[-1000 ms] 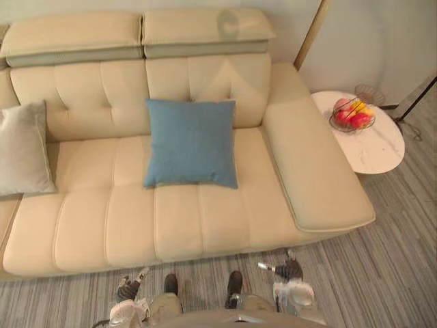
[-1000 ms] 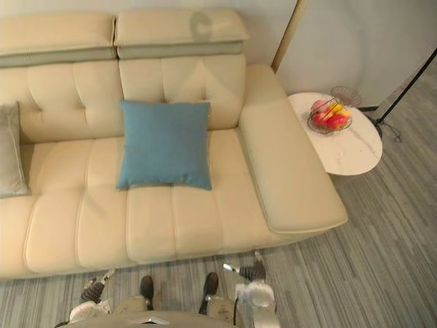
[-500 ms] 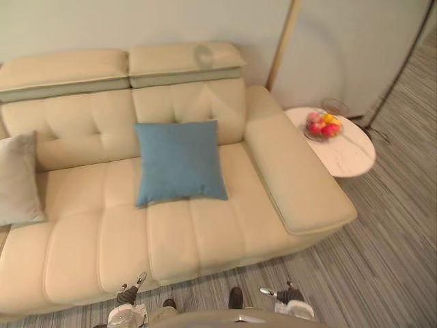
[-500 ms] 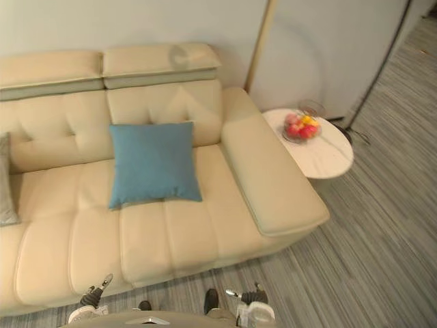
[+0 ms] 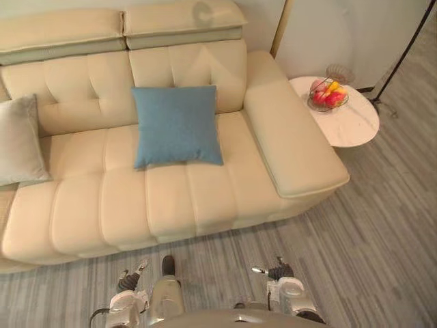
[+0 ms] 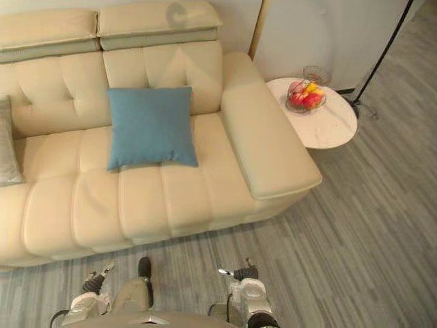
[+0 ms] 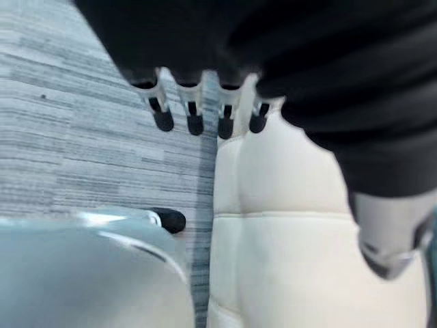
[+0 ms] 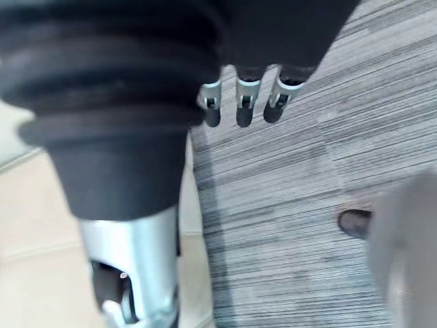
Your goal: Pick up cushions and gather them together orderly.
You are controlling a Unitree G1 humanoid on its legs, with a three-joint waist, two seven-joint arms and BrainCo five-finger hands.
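Nearest, the left hand (image 5: 127, 281) and right hand (image 5: 276, 272) hang low over the striped floor (image 5: 369, 225), well short of the sofa (image 5: 205, 198). Both hands have loose, straight fingers and hold nothing. Judged step: approach, no cushion taken yet. The next move calls for closing on the seat front and reaching across it. Further back, the blue cushion (image 5: 177, 125) stands mid-seat, lower edge on the seat and top leaning on the backrest, face towards the robot. It is near square, so no clear long axis. The grey cushion (image 5: 20, 140) leans likewise at the sofa's left end, well apart from the blue one and partly cut off. Beyond the right armrest stands a side table (image 5: 351, 130) with a fruit bowl (image 5: 326, 96).
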